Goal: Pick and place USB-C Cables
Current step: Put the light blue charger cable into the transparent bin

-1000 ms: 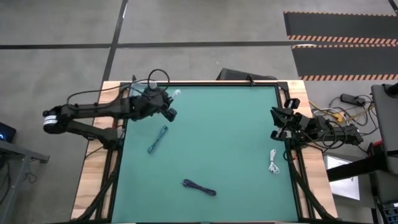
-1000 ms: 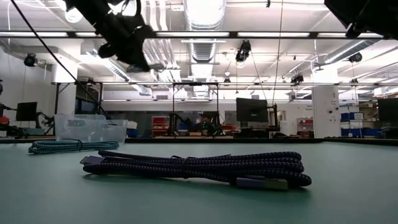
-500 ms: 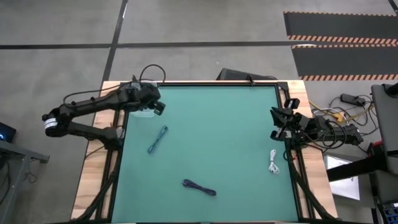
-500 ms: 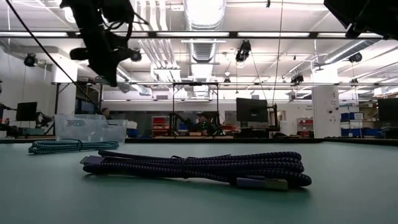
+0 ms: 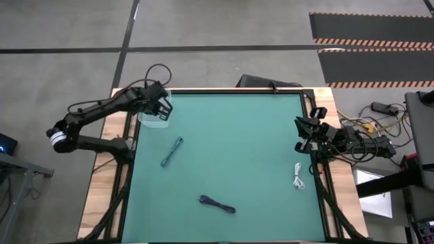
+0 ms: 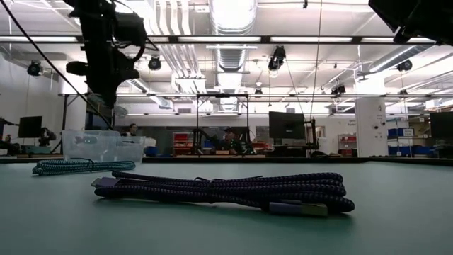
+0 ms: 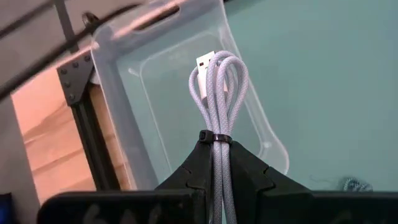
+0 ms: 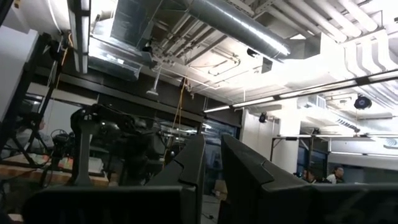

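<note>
This was a large robotics lab or industrial workshop. Exposed silver ducts (image 6: 228,42) and strip lights (image 6: 233,13) ran overhead; monitors (image 6: 286,126) and workstations with seated people (image 6: 228,137) filled the centre background. Hazard-striped black mats (image 5: 371,47) lay upper right on the grey concrete floor (image 5: 61,74).

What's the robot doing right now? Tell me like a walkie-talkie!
Left tool shut on light grey cable, above the clear bin. Right tool shut, parked at table edge. Teal cable, purple cable, white cable on the mat. Nothing blocking.
</note>
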